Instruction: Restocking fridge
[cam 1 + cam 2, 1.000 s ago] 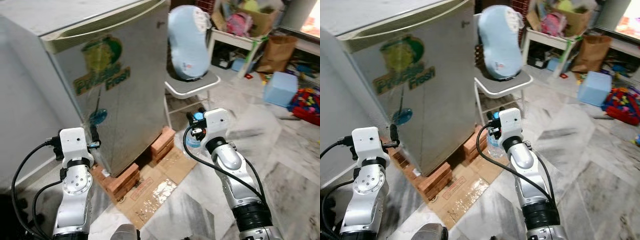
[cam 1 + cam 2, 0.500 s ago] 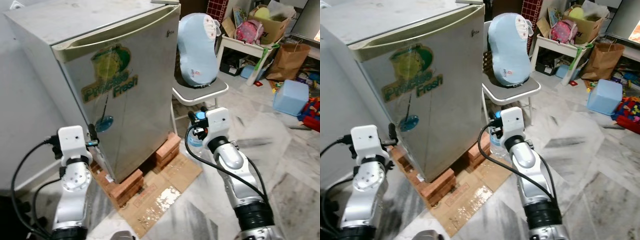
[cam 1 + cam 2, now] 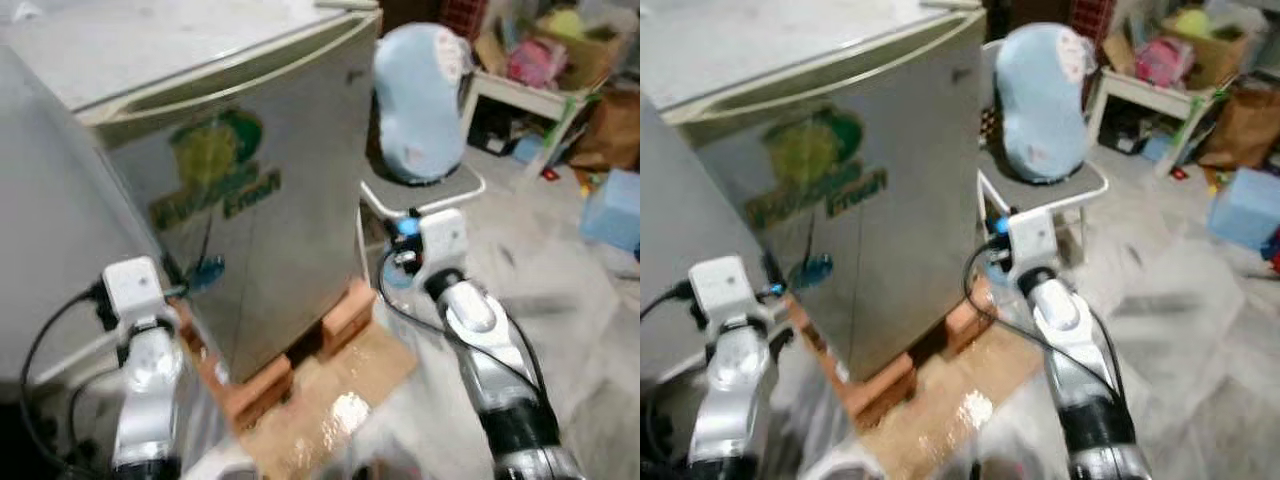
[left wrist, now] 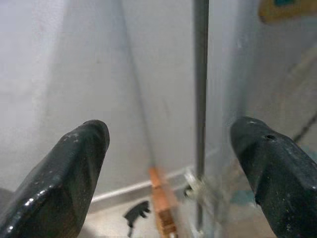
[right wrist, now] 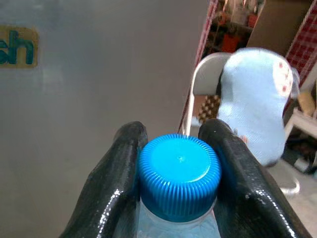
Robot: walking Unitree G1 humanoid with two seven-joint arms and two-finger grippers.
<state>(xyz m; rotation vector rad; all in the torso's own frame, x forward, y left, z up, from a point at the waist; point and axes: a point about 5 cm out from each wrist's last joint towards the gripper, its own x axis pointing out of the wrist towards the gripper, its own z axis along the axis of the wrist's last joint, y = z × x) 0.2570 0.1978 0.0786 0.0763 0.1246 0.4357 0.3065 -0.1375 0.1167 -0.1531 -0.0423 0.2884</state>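
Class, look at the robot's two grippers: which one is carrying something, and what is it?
The right gripper: its two black fingers clamp the neck of a water bottle with a blue cap. The left gripper is open, with nothing between its fingers, at the fridge door's edge.

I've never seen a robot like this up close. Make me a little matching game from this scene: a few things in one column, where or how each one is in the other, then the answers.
Things:
1. bottle cap
2. fridge
3. light blue cushion
4. left gripper

Places or states:
A. resting on a white chair
B. standing on bricks, door closed
C. blue, pinched between two black fingers of the right gripper
D. open, beside the fridge's edge

Pairs: 1-C, 2-B, 3-A, 4-D
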